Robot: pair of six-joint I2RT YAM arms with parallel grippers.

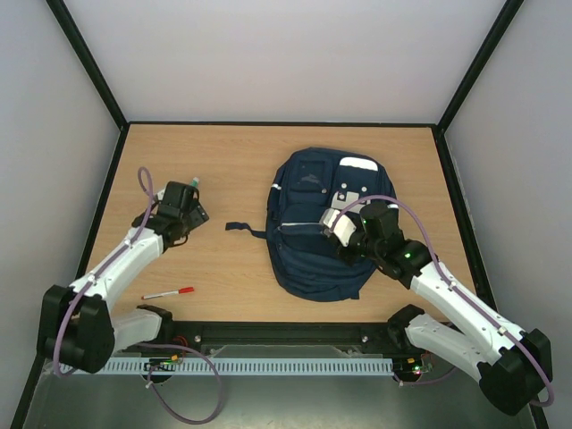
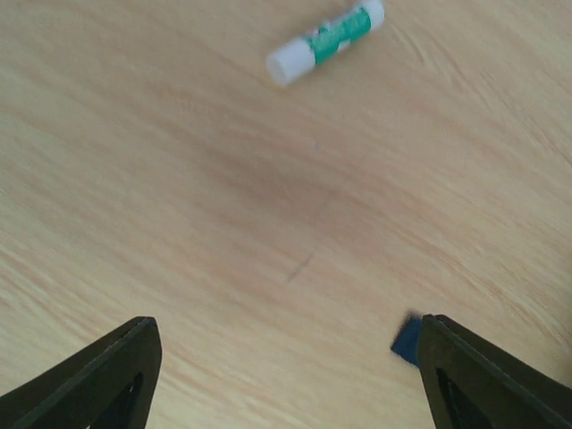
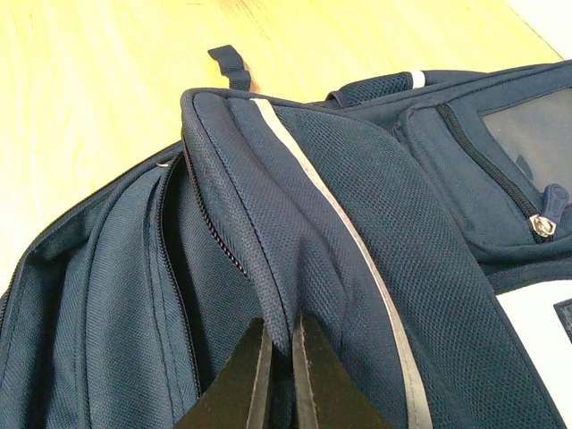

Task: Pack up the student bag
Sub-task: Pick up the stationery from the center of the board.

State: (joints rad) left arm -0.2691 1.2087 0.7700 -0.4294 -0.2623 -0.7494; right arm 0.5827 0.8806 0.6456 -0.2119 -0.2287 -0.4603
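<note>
While L claw [image 2: 286,335] hangs spread & empty over table [image 2: 161,197], glue stick [image 2: 326,40] just ahead, student bag [image 1: 313,259] lies centre-right, R claw [image 3: 279,331] clenched on its flap [image 3: 295,223]. Risk: thin pinch slips off mesh, opening drops shut.

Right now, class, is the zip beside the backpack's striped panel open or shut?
Open. On the student bag the zip gapes, teeth apart around a dark gap, and the right gripper's jaws pinch the raised flap.
</note>
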